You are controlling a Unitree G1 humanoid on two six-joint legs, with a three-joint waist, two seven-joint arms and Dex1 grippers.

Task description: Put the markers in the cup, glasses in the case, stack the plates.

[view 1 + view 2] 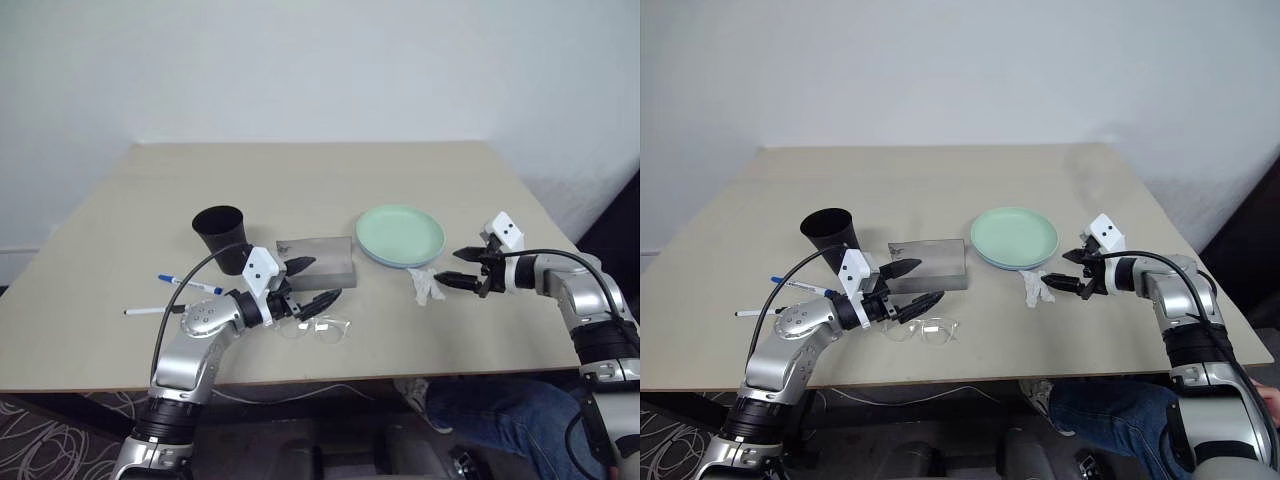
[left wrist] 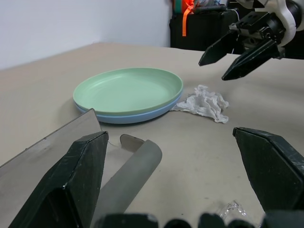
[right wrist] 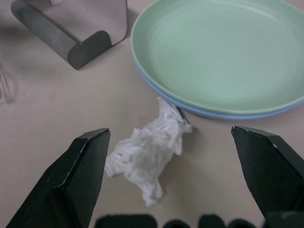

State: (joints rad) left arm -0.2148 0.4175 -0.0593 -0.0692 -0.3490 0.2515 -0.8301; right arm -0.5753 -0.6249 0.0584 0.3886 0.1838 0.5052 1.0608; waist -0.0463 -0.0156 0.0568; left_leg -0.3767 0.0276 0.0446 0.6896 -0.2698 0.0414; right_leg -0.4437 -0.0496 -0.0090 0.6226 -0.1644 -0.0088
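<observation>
On a beige table (image 1: 330, 170) set against a white wall, the two markers lie at the left: the blue-capped marker (image 1: 189, 284) nearer the cup, the dark-tipped marker (image 1: 148, 311) just in front of it, both close to the table's left front edge. The black cup (image 1: 221, 236) stands upright just behind them. The left gripper (image 1: 312, 283) hangs low over the front of the table, its jaws spread wide and holding nothing, with one finger over the near edge of the grey case (image 1: 318, 260) and the other just above the clear glasses (image 1: 318, 327), which lie flat on the table in front of the case. In the left wrist view the case's flap (image 2: 130, 176) curls open toward the plates.

To the right of the case, the mint green plate (image 1: 400, 234) sits stacked on the light blue plate (image 2: 128, 117), whose rim shows beneath it. A crumpled white tissue (image 1: 425, 285) lies just beside the stack's near rim, touching it in the right wrist view. The right gripper (image 1: 458, 269) hovers just right of the tissue, pointing toward it, its jaws wide apart and empty.

The far half of the table is bare, as is the strip along the right edge. No writing can be read on any object.
</observation>
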